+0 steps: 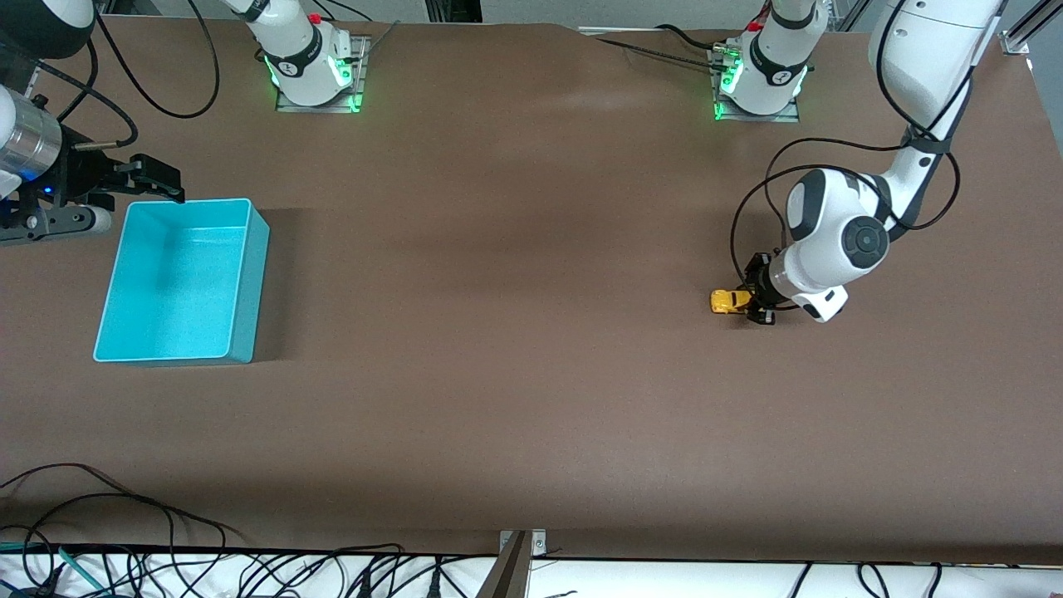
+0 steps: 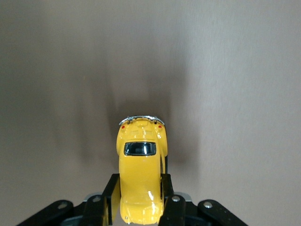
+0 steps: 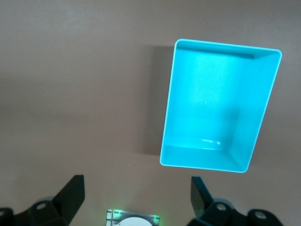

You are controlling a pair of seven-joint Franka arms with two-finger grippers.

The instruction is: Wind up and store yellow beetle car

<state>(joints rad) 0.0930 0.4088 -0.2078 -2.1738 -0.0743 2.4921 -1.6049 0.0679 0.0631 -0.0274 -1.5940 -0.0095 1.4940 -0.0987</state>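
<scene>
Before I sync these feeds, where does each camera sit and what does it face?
Front view: high across the table, facing both arms; left end effector shut on the yellow beetle car.
Left wrist view: over the car between its fingers.
Right wrist view: above the turquoise bin; open right end effector.
Front and left wrist views share the car.

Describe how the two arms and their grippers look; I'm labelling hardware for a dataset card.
Both arms are glossy white with dark grey joint rings and round joint caps. Loose black cables loop along them. The left gripper has black fingers with small screws. The right gripper is also black, mounted below a silver metal cylinder with a blue light.
</scene>
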